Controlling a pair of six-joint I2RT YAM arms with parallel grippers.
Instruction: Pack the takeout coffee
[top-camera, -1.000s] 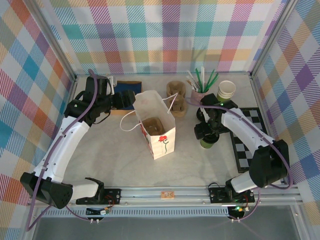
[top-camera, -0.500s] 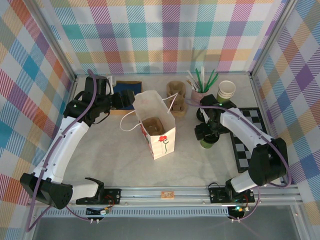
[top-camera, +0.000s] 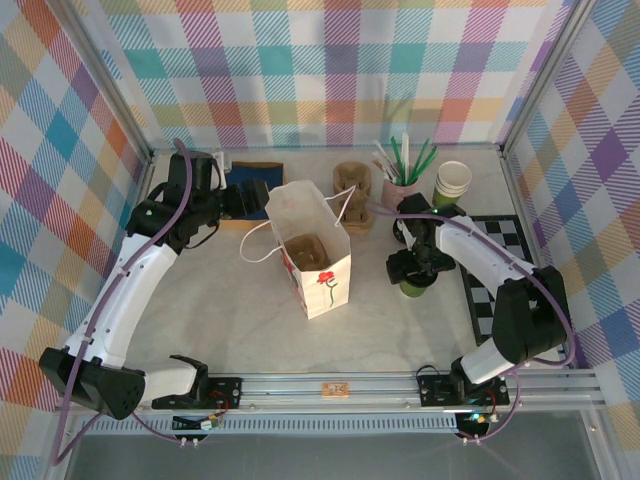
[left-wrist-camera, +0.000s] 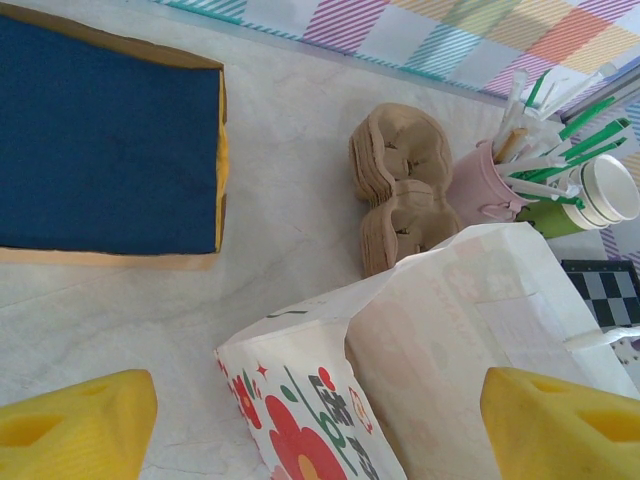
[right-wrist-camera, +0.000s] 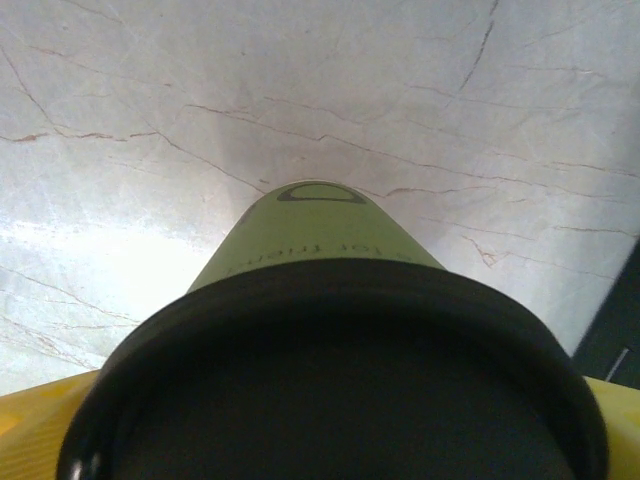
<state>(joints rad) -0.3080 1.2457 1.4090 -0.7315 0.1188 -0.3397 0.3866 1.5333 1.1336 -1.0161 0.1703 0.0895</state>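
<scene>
Coffee (top-camera: 416, 287) stands upright on the counter (top-camera: 230, 310), just below my right claw (top-camera: 411, 266), jaws spread apart astride it; bag (top-camera: 315, 250) to its left.

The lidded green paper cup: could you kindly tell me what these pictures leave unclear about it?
Right wrist: the round black plastic lid blocks the jaws' inner faces, and the print on the small green paper cup is blurred.
Top external: the right gripper covers that cup's top, so jaw contact is hidden.

Lab test booth: aluminium frame (top-camera: 340, 381), plaid backdrop walls (top-camera: 320, 70) (like tablecloth).
</scene>
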